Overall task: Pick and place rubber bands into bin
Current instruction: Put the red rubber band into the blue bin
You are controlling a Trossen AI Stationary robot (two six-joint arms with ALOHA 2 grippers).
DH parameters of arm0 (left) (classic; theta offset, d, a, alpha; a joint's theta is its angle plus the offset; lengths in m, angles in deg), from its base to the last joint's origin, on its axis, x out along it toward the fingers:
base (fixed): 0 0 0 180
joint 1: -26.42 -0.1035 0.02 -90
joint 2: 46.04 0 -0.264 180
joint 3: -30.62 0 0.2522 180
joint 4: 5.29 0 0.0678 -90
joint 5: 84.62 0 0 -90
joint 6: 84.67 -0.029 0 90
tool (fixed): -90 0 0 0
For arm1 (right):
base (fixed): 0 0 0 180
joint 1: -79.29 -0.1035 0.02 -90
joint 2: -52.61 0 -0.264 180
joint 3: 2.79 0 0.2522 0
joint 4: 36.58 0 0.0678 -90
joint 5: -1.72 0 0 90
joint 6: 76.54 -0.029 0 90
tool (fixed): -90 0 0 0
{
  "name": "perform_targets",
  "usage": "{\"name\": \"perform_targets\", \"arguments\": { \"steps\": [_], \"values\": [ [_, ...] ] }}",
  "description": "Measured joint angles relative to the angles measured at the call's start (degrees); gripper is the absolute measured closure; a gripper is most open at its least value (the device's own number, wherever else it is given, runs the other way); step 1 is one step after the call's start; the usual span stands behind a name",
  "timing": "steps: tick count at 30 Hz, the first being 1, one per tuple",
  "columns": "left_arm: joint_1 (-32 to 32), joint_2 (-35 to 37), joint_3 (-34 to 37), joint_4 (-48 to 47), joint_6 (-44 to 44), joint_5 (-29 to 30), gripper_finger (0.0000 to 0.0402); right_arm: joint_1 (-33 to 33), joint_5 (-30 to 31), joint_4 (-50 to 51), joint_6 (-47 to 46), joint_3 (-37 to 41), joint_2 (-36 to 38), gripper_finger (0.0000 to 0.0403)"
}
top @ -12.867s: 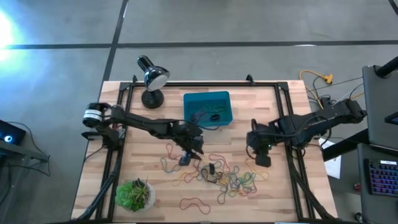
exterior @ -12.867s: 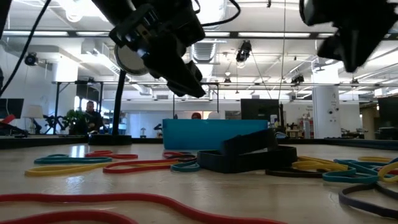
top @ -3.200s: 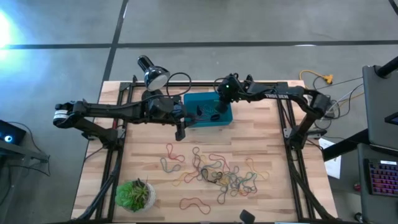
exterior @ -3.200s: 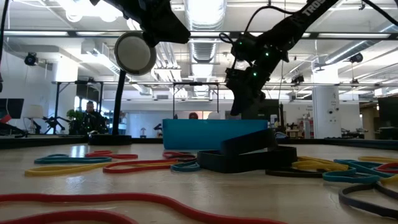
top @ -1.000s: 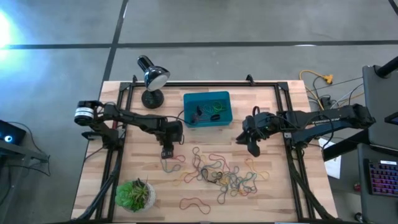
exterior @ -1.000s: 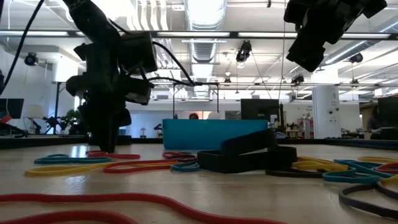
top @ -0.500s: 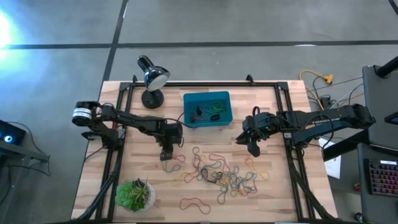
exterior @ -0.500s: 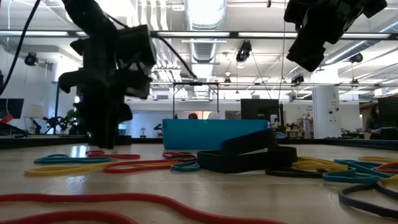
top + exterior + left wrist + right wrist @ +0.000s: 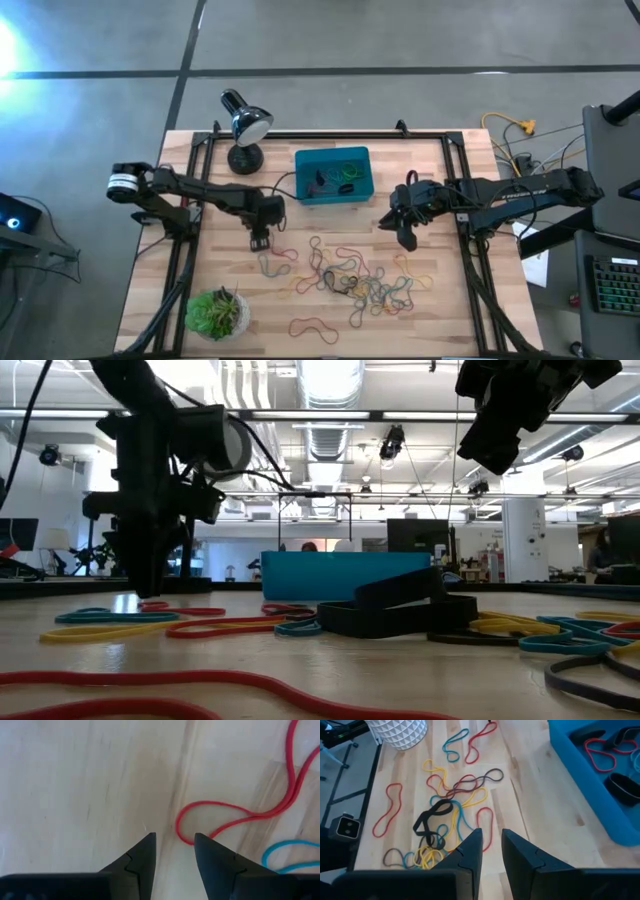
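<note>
Left fingers (image 9: pixel 259 243): low over the bench (image 9: pixel 420 310), parted with a clear gap, nothing between them; the wrist view shows bare wood in the gap.
Red band (image 9: pixel 235 817): lies flat on the bench just ahead of the left fingers, its looped end close beside one fingertip; touching or not, cannot tell. A blue band (image 9: pixel 292 857) lies just past it.
Right fingers (image 9: pixel 407 240): raised above the bench, at the near edge of the scattered bands; only a narrow gap between them, nothing held.
Rubber bands (image 9: pixel 350 277): loose tangle of red, yellow, blue, green and black loops on the bench, between the two sets of fingers and nearer the front edge. One red loop (image 9: pixel 313 326) lies apart, well beyond the pile. In the low view a thick black band (image 9: pixel 395 610) sits on top of the heap.
Bin (image 9: pixel 303 160): teal tray at the back of the bench, between the two arms, well apart from both sets of fingers; a few bands already lie inside, red and dark ones in the right wrist view.
Lamp (image 9: pixel 243 125): behind the left fingers, beside the bin.
Plant (image 9: pixel 215 313): front corner on the left arm's side.
</note>
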Motion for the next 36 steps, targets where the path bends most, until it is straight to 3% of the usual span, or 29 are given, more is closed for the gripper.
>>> {"name": "perform_targets", "arguments": {
  "steps": [9, 20, 36],
  "values": [
    [-0.02, 0.1, 2.74, 5.11, 2.8, -2.02, 0.0283, -0.02, 0.93, -0.02, -0.06, 0.0, 0.0, 0.0339],
    [0.26, 0.06, 3.63, 8.28, 2.78, -11.62, 0.0283, -0.02, 1.1, -0.02, -0.05, 0.0, 0.0, 0.0342],
    [6.46, -4.87, 2.91, 20.26, 2.84, -15.74, 0.0283, -0.01, 1.25, -0.02, -0.06, 0.0, -0.07, 0.0344]
  ]
}}
